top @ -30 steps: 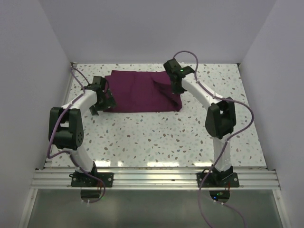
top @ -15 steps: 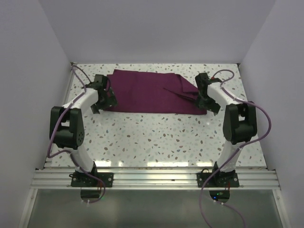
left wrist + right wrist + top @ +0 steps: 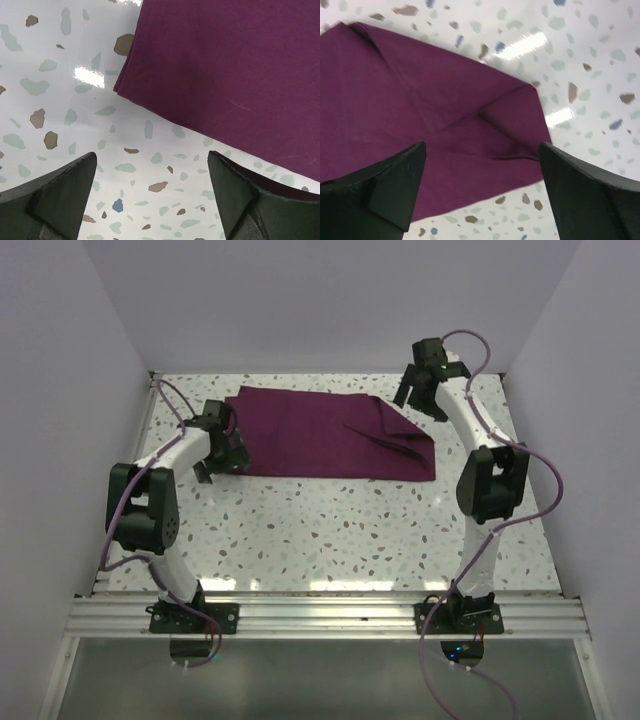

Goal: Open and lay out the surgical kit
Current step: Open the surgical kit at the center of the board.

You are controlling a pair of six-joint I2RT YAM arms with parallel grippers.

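Note:
The surgical kit shows as a dark purple cloth wrap (image 3: 310, 435) lying flat across the back of the table, with a folded flap and creases at its right end (image 3: 400, 440). My left gripper (image 3: 219, 462) hovers open over bare table beside the wrap's front left corner (image 3: 131, 80), its fingertips (image 3: 82, 172) holding nothing. My right gripper (image 3: 420, 398) is raised above the wrap's right end, open and empty. In the right wrist view the creased cloth (image 3: 435, 105) lies below the right gripper (image 3: 482, 146).
The speckled white tabletop (image 3: 340, 530) stretches between the wrap and the arm bases. Pale walls close in the left, back and right sides. A metal rail (image 3: 320, 615) runs along the near edge.
My right gripper dragged a flap of the wrap to the right, opened and let it go, then rose toward the back right. The wrap now reaches further right. The left arm hardly moved.

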